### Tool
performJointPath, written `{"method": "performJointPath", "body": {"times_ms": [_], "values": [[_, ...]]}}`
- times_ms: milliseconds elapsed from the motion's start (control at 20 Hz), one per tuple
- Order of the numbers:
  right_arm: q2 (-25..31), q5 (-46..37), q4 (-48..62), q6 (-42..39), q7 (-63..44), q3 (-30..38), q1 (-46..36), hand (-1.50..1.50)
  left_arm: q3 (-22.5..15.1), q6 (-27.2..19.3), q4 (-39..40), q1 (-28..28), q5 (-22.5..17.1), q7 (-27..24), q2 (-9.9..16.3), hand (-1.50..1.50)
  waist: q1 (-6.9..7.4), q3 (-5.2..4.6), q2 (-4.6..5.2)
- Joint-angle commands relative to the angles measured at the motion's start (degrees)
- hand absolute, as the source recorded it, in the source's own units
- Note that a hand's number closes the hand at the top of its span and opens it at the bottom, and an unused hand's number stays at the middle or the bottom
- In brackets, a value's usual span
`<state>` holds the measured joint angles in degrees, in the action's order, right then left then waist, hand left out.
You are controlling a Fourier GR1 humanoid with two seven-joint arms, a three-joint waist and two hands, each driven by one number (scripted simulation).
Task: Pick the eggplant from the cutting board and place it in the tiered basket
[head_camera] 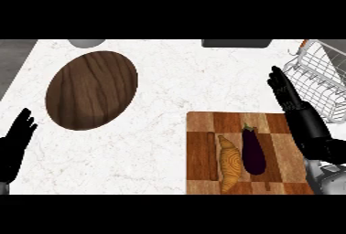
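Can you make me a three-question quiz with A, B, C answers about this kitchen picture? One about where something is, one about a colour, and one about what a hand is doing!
1. Where is the eggplant?
A. on the cutting board
B. in the tiered basket
C. on the oval wooden board

2. What colour is the thing beside the eggplant, the croissant?
A. green
B. golden brown
C. white

3. What is the right hand doing?
A. holding the eggplant
B. open, holding nothing
C. pressing on the croissant

Answers: 1 A, it lies on the checkered board. 2 B, it is golden brown. 3 B, its fingers are straight, apart from the eggplant.
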<state>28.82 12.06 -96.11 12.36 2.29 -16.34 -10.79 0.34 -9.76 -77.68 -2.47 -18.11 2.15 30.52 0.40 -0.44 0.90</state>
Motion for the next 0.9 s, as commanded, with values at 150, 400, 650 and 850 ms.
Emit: {"method": "performJointPath", "body": {"times_ms": [150, 400, 650, 850], "values": [[5.8, -6.08, 0.94, 8.13, -5.4, 9.44, -0.11, 1.5, -5.8, -4.92, -3.06, -2.14, 4.96, -1.71, -7.42, 0.0, -1.35, 0.38, -1.13], [3.79, -10.05, 9.44, 29.08, -15.06, 22.48, 5.49, -1.5, -7.07, -6.28, -1.78, -4.32, 5.1, -2.54, -10.19, 0.0, -6.51, 0.24, -1.39], [-5.45, -15.73, -6.41, 40.09, -11.8, 18.28, 15.83, -1.5, -13.68, -9.31, -4.35, -4.15, 9.07, -1.66, -16.19, 0.0, -2.47, 0.39, -1.41], [0.14, -27.64, -17.64, 39.21, -31.23, 10.35, 20.12, -1.5, -13.12, -9.05, -3.98, -4.97, 10.66, -3.3, -15.28, 0.0, -0.91, 0.23, -1.12]]}}
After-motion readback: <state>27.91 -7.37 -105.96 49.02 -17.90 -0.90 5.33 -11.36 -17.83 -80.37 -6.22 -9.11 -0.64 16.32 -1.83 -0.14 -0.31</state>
